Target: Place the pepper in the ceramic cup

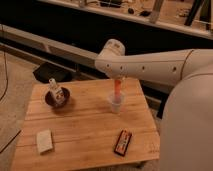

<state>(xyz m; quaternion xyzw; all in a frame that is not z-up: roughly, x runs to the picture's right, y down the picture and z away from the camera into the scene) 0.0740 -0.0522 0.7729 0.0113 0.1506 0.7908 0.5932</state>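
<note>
A slim orange-red pepper [117,89] hangs upright below my wrist, its lower end down inside the small white ceramic cup [116,103]. The cup stands upright on the wooden table [85,130], right of centre toward the far edge. My gripper [118,80] is directly above the cup, at the end of the white arm that reaches in from the right, and it is shut on the pepper's upper end. The arm hides the fingers themselves.
A dark brown bowl [56,98] holding a small bottle sits at the table's far left. A white folded cloth [44,141] lies near the front left corner. A dark flat packet [123,142] lies near the front right edge. My white base fills the right side.
</note>
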